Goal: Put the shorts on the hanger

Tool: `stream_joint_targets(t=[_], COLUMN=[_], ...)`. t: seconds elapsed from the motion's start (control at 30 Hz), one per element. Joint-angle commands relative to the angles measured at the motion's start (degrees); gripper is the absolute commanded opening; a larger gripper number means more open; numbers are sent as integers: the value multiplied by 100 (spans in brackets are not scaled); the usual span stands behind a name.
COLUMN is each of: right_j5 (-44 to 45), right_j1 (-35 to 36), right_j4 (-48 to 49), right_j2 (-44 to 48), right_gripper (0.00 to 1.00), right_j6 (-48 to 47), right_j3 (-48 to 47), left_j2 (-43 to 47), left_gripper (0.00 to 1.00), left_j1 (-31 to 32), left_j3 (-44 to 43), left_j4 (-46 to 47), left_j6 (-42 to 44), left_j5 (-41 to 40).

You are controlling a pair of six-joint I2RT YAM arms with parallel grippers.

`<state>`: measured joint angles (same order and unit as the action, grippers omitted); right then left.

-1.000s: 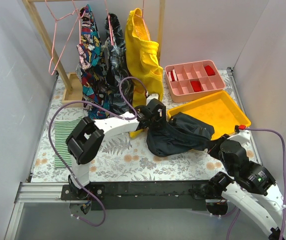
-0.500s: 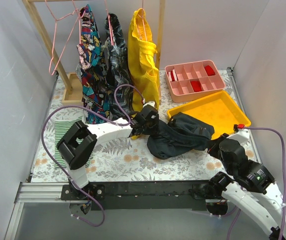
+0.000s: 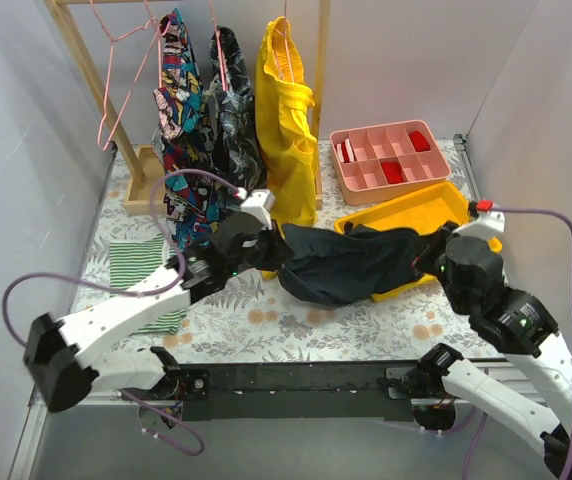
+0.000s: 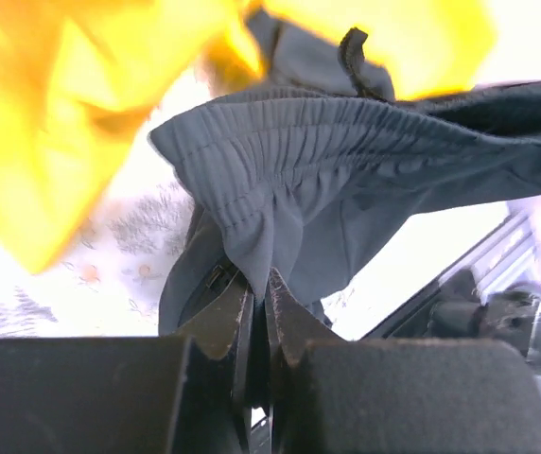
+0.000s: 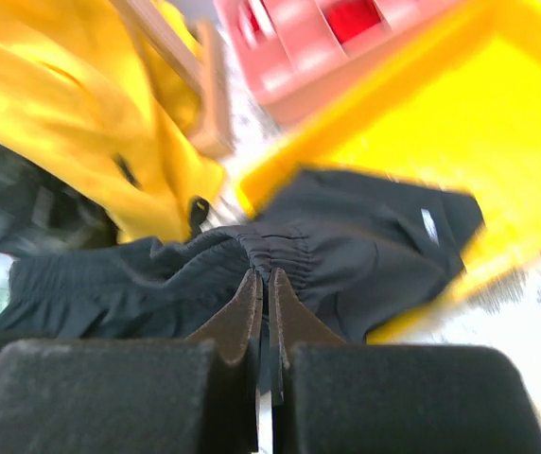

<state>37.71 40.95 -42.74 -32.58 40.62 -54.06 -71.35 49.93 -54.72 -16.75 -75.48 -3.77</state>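
The dark navy shorts [image 3: 351, 265] hang stretched between both grippers, just above the floral table and the near edge of the yellow tray. My left gripper [image 3: 271, 250] is shut on the left end of the gathered waistband [image 4: 327, 142], and its fingertips [image 4: 259, 279] pinch a fold of cloth. At the right end my right gripper [image 3: 436, 258] is shut on the elastic waistband too, seen up close in the right wrist view [image 5: 263, 274]. The empty pink hanger [image 3: 104, 105] hangs on the wooden rack at the far left, well away from both grippers.
A multicoloured garment [image 3: 176, 110], a black-and-grey patterned one [image 3: 228, 120] and a yellow one [image 3: 286, 110] hang on the rack. Behind the shorts are the yellow tray [image 3: 416, 215] and a pink compartment box [image 3: 388, 160]. A green striped cloth [image 3: 136, 265] lies at the left.
My left gripper has shut on the waistband and drawn it left. The right arm has risen. The shorts went from a heap on the table to a stretched span between the grippers.
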Motion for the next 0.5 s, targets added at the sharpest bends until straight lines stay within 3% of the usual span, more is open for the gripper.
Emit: stream_joint_targets(t=[0.0,0.13,0.27,0.47], right_j5=[166,219,-88,-826], right_j1=[18,10,1,-113], right_j4=[1355,1716,1752,1664], right_j2=[-819,-1645,-2575,-3122], right_gripper=[1,1,1,1], right_j6=[-1062,-1722,-1979,-1839], right_j3=[-1245,-2537,-3801,-4314], left_j2=[1289,1511,1115,1264], left_gripper=[0,0,0,0], left_j1=[-132,-247,-282,-300], left_j3=[-565,-1469,-2428,-2746], left_j4=[-750,-645,-1056,-1620], left_j6=[786,1614,1800,1581], left_j5=[-1429,-1969,-2198,-2198])
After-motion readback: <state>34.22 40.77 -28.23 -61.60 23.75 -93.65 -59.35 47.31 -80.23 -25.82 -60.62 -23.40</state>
